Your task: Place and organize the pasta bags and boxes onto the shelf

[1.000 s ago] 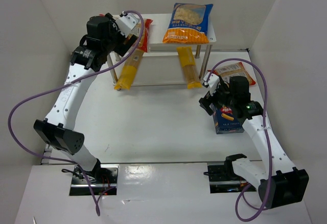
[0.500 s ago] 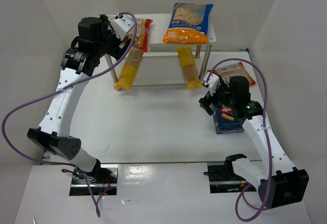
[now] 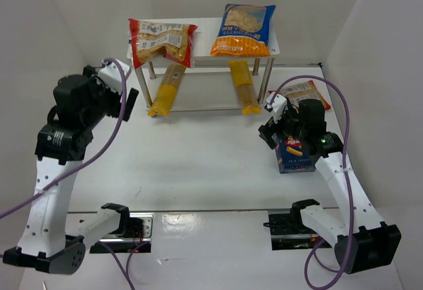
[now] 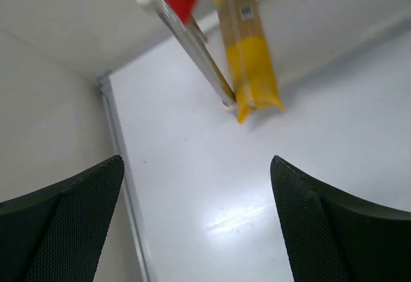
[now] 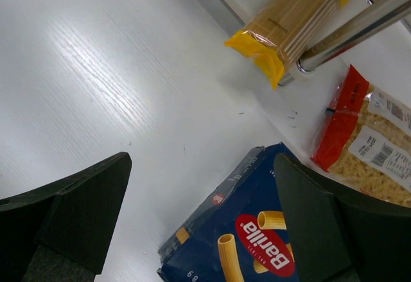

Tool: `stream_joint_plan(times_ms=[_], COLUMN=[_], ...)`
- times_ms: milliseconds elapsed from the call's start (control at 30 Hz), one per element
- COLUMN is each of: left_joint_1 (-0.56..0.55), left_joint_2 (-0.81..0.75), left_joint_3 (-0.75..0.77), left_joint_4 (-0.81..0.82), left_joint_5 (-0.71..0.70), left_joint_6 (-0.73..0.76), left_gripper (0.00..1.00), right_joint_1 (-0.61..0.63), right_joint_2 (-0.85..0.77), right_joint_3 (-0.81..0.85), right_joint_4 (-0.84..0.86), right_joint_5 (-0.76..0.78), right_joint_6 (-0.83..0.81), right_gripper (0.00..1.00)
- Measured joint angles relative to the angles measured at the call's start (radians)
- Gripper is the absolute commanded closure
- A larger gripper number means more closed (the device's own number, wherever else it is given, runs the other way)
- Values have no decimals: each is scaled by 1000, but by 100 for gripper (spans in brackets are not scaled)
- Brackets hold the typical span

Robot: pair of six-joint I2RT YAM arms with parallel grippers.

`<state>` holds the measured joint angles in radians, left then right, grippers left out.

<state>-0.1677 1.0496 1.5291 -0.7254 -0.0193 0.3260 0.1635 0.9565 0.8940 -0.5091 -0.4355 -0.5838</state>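
Pasta box: dark blue, red logo

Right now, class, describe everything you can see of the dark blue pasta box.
The pasta box is a dark blue cardboard carton with a red oval Barilla logo and yellow tube pasta pictured. It lies flat, printed face up, on the white table. The right arm's open fingers hang above it, not gripping. A red bag lies just beyond it.
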Motion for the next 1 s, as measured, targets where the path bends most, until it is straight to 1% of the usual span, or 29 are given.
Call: stream_joint_plan(times_ms=[133, 200, 333, 433, 500, 600, 700, 867, 1000], left_joint_1=[43, 77, 167, 216, 252, 290, 304, 327, 340], left_joint_2=[-117, -148, -217, -276, -310, -344, -348, -351, -358], left_joint_3=[-237, -338, -454, -495, -537, -596, -616, -618, -626], left_joint_4=[-17, -19, -14, 10, 55, 87, 95, 104, 125], left_joint_5=[49, 91, 144, 174, 194, 196, 174, 110, 84], left_joint_6=[-70, -99, -150, -176, -191, -208, -231, -255, -256], left_gripper=[0, 0, 0, 0, 0, 0, 0, 0, 0], right_joint_1=[0, 0, -7, -26, -43, -61, -74, -79, -79], right_joint_2=[0, -1, -14, -45, -79, -126, -147, -150, -142], right_joint_3=[7, 12, 21, 21, 19, 13, 9, -32, -46], right_joint_4=[-2, -6, -27, -39, -39, -39, -37, -18, -17], right_joint_5=[41, 68, 129, 163, 173, 193, 221, 351, 407], right_joint_6=[56, 94, 181, 230, 253, 275, 293, 330, 344], right_gripper=[0, 0, 0, 0, 0, 0, 0, 0, 0])
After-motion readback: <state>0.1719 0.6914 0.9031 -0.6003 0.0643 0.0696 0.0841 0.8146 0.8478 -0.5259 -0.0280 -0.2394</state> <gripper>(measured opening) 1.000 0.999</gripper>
